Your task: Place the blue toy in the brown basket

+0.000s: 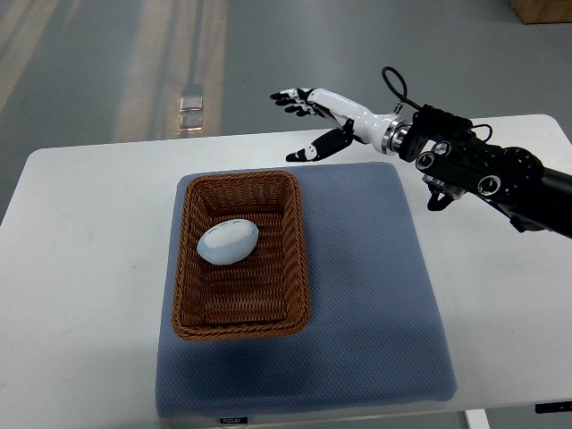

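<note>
**Toy in basket; right robot hand clear**

Grey floor surrounds a white desk [89, 232] carrying a blue mat [375, 286]. Blue toy [228, 242] lies inside the brown basket [299, 268], long axis slanting. Right robot hand [308, 121], fingers spread, empty, hovers beyond the basket's far-right corner.

Right arm [500, 174] runs off frame at three o'clock; white table [80, 268] cut at six o'clock; small label [234, 419] on blue mat [375, 295] illegible.

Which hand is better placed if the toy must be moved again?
The right hand, judging by what shows: it hovers open beyond the brown basket holding the blue toy. No left arm is in view.
</note>
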Robot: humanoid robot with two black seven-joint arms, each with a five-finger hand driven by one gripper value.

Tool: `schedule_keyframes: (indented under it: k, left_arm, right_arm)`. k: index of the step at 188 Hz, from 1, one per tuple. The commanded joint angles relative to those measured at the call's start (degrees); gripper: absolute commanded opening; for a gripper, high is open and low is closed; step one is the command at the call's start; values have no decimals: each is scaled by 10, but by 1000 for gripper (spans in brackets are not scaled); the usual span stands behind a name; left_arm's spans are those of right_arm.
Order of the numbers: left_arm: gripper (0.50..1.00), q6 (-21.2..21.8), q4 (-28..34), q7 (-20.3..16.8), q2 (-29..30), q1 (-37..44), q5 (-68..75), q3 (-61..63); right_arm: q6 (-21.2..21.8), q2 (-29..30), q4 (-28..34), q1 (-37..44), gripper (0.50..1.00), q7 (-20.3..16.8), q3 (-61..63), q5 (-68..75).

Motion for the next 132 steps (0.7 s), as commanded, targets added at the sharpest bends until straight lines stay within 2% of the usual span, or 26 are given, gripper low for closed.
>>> schedule_keyframes:
  k: [1,18,35,84,132]
  left_arm:
    - [1000,0,-1,0,0,0,0,0]
    - [1000,0,-1,0,0,0,0,0]
    - [1000,0,-1,0,0,0,1,0]
    - [1000,0,-1,0,0,0,0,0]
    - [1000,0,0,0,0,1,1,0]
  right_arm:
    - [-3,-6,-9,-33,895,-44,78,52]
    - [-8,-6,-17,-68,897,-73,144,89]
    - [-10,-4,-17,-101,897,-82,189,116]
    - [-9,2,-17,-174,895,-82,264,214]
    - [-6,8,-13,-200,895,-70,290,304]
